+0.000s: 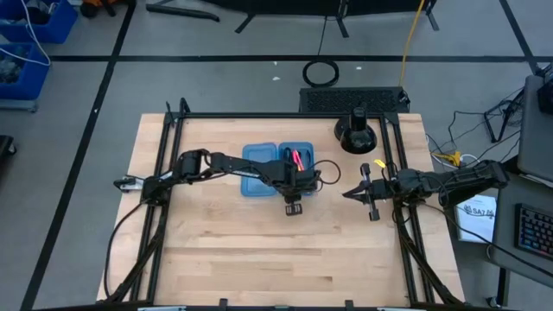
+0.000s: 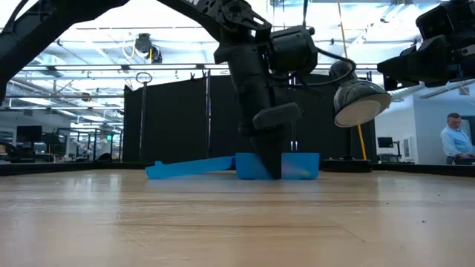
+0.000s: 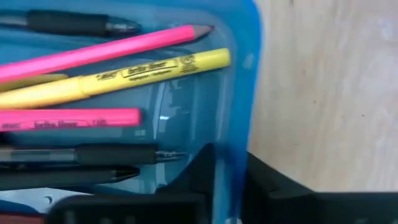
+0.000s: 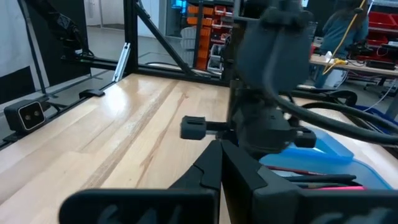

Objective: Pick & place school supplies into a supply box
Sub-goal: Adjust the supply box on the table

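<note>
The left gripper is seen closest, its dark fingers set on either side of the wall of the supply box; whether the wall is actually pinched cannot be told. Just beyond the fingers, inside the same half of the box, black pens are laid side by side, then a pink pen, a yellow highlighter and a pink pencil slanting across it. The box lies open on the table, its two blue halves side by side near the far middle. The right gripper is held with its fingers pressed together, well apart from the box, near the table's right edge.
</note>
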Controlling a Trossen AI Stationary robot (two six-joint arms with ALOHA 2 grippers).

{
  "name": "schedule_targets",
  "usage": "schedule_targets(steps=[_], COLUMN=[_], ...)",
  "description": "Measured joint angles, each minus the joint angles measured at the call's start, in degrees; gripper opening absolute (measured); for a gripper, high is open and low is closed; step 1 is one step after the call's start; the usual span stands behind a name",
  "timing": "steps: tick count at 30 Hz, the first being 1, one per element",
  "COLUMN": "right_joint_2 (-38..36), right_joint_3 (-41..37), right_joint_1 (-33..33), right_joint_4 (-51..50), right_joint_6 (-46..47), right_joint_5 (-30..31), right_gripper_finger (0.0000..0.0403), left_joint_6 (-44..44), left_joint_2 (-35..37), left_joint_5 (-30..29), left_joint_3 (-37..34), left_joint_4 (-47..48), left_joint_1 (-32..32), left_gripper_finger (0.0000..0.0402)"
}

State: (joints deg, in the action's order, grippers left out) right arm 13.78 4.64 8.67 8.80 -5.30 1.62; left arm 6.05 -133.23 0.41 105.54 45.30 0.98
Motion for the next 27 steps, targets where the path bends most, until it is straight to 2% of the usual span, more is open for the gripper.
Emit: schedule_targets(steps=[3,27], right_joint_2=[0.00,0.00], right_joint_3=[0.00,0.01], right_joint_1=[0.00,-0.02], right_joint_4=[0.00,0.00], right_joint_6=[-0.04,0.13], right_joint_5=[-0.08,-0.16], right_gripper_finger=[0.0000,0.0000], left_joint_6=[0.12,7.25], left_joint_2=[0.00,-0.17], left_joint_5=[-0.18,-1.92], left_joint_3=[0.00,-0.13], left_joint_4=[-0.41,-3.01], left_joint_1=[-1.22,-12.18], left_gripper_finger=[0.0010,0.0007])
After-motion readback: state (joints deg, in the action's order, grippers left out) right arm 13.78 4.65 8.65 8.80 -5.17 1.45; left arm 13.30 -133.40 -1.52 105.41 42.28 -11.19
